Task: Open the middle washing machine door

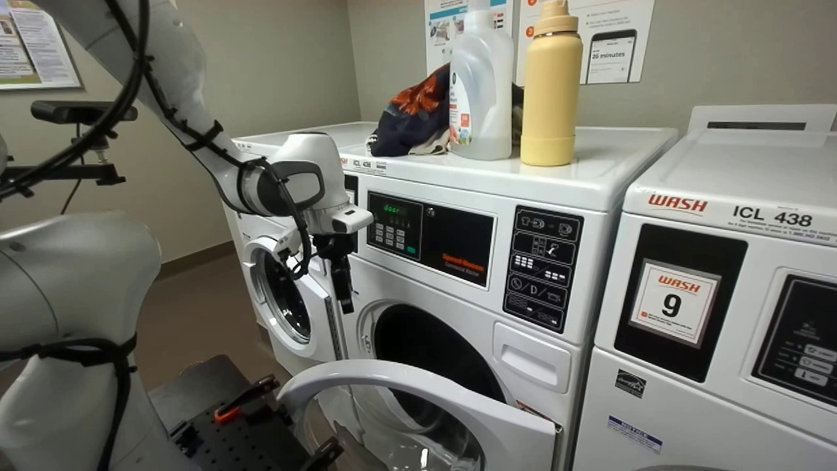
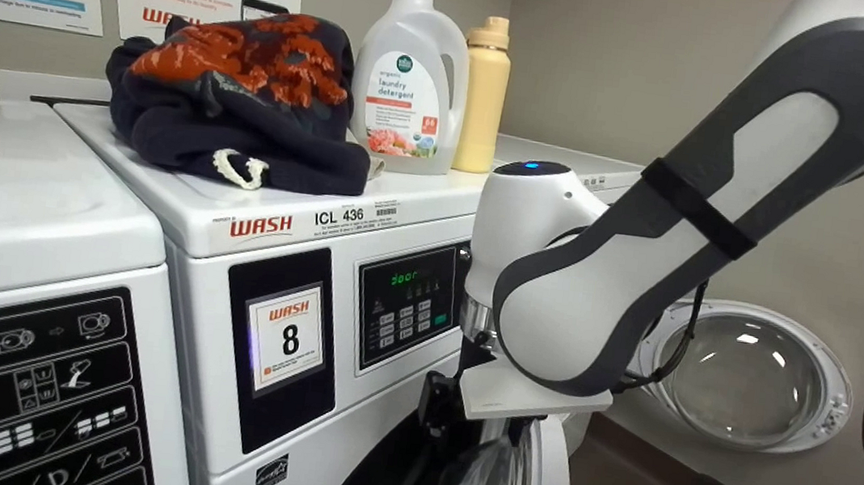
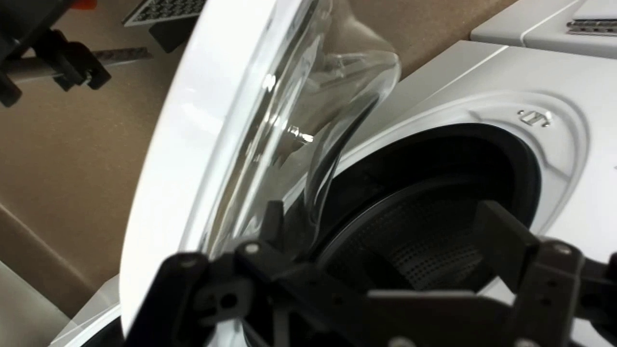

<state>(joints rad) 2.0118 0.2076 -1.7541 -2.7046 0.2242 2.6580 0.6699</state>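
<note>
Middle washing machine (image 1: 458,301): door (image 3: 217,149) stands partway open, at ten o'clock from the parted, empty claw (image 3: 381,212) in the wrist view, swing-open step apparently underway, next calling for a push toward nine o'clock.

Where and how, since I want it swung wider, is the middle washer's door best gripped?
By the upper rim of the door, probably from above, fingers either side if it fits: the door stands open, leaving that edge exposed, while its glass bulges inward.
</note>
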